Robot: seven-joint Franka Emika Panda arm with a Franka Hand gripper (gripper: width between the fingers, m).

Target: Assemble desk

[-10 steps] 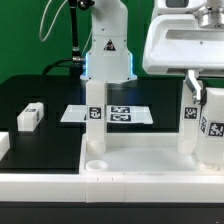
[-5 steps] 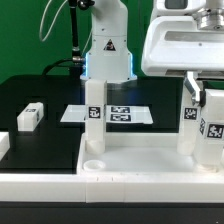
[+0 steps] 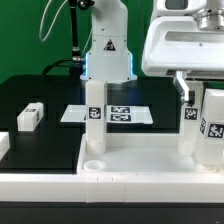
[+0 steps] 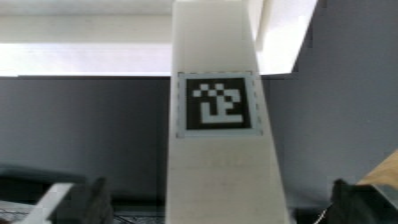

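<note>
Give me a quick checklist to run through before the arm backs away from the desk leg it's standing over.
1. End effector open: ok.
2. Fingers off the leg, with a gap on both sides in the wrist view: ok.
3. Leg upright: ok.
4. Leg fully seated in the tabletop panel: cannot tell, the joint is not visible.
5. Spare leg lying free at the exterior view's left: ok.

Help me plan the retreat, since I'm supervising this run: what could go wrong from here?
1. The open claw straddles the upright leg, apart from it on both sides; a slanted withdrawal could catch the leg and tilt it.
2. How deep the leg sits in the tabletop panel cannot be told; if it is only loosely seated, a light knock might topple it.
</note>
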